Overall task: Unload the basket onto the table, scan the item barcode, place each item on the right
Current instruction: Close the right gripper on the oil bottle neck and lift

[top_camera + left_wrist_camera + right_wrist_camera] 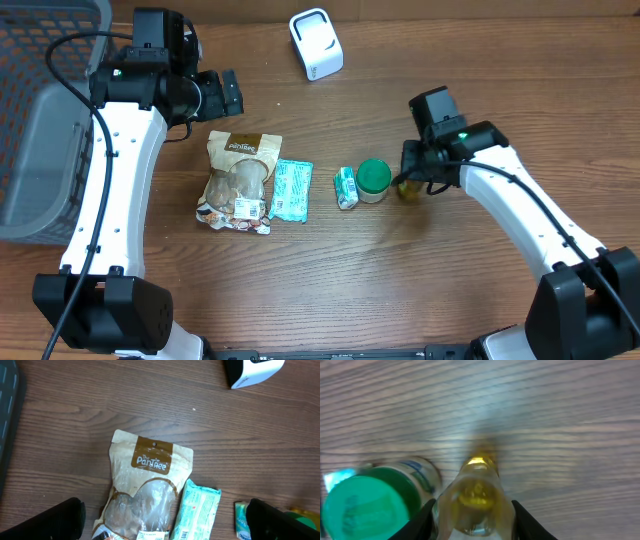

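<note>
Straddling a small yellowish bottle (476, 495), the right gripper (472, 520) sits low in the right wrist view, with one dark finger (422, 522) close along each flank. Frame is smeared; cannot tell whether the pads press the bottle or only stand just beside it. Bottle's lower part runs off the bottom edge. No label or barcode readable.

Overhead, the same bottle is mostly hidden under the wrist, with only a yellow sliver showing right of centre on the wooden table (430, 290). Green-lidded jar (374, 179) is just beside it, toward frame left; touching or not, unclear. Small green packet (346, 187) lies against the jar's far side. Further left are a teal packet (292, 190) and a brown snack bag (240, 175), edges meeting or overlapping, hard to say which.

White scanner (316, 44) at top centre, well apart from the bottle. In the left wrist view only its corner shows, cut by the top edge.

Left gripper (220, 93) is in the upper left of the overhead frame, fingers spread wide, holding nothing. It sits just above the snack bag's top edge in the frame. Grey mesh basket (40, 130) is cut off by the left edge.
</note>
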`<state>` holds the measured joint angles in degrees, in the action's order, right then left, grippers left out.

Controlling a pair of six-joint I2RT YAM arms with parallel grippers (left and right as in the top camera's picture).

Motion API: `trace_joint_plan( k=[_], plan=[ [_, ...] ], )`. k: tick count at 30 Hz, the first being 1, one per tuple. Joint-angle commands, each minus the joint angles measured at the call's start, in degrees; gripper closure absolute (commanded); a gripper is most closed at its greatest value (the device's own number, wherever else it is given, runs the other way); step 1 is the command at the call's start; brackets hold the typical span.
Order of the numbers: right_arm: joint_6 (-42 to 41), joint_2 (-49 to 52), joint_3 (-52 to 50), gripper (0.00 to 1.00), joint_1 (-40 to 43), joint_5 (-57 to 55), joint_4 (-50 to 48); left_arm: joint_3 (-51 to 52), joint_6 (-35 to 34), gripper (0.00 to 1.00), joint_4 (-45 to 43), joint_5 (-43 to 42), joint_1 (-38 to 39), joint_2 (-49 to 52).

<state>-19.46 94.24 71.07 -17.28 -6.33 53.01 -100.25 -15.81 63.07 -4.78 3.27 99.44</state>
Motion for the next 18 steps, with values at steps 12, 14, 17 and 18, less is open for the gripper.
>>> trace_joint_plan(
  k=[12, 14, 17, 18],
  plan=[
    [3.9, -12.1, 9.7, 0.68, 9.4, 29.7, 10.6, -0.8, 1.7, 0.0, 0.1, -0.8, -0.2, 0.1],
    [6.1, -12.4, 9.7, 0.68, 9.6, 37.6, 10.9, -0.8, 1.7, 0.0, 0.1, -0.8, -0.2, 0.1],
    [7.4, -12.3, 9.6, 0.68, 9.5, 47.5, 11.8, -0.8, 1.7, 0.0, 0.1, -0.8, -0.2, 0.1],
    [7.6, -12.3, 9.6, 0.68, 9.5, 49.4, 12.2, -0.8, 1.7, 0.0, 0.1, -0.8, -0.2, 0.1]
  ],
)
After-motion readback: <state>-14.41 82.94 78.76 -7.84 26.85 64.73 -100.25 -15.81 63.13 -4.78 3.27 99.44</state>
